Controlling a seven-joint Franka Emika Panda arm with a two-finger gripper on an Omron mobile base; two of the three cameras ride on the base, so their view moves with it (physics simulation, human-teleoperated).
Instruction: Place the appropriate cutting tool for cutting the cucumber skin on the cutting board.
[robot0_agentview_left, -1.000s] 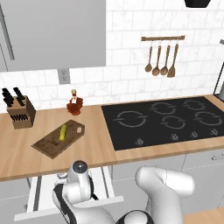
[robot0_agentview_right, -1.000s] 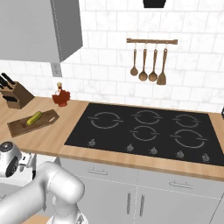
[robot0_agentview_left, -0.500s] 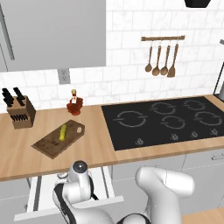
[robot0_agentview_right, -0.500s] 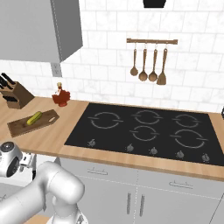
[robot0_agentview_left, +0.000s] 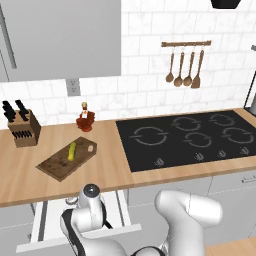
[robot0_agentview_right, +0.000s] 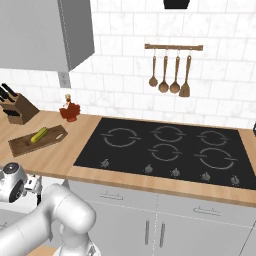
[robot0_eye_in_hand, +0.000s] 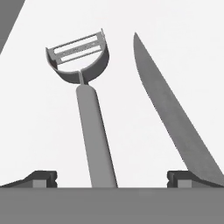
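From the left base view, the cucumber (robot0_agentview_left: 72, 151) is seen lying on the cutting board (robot0_agentview_left: 56, 166), on the counter (robot0_agentview_left: 110, 160) between the knife block (robot0_agentview_left: 23, 128) and the hob (robot0_agentview_left: 190, 137); the arm is lowered into an open drawer (robot0_agentview_left: 120, 212).

From the right base view, the board (robot0_agentview_right: 22, 145) is seen left of the hob (robot0_agentview_right: 165, 150).

In the hand view, the gripper (robot0_eye_in_hand: 112, 179) is spread wide with nothing held; the peeler (robot0_eye_in_hand: 87, 109) lies between its fingertips (robot0_eye_in_hand: 41, 178), beside a knife blade (robot0_eye_in_hand: 170, 109).
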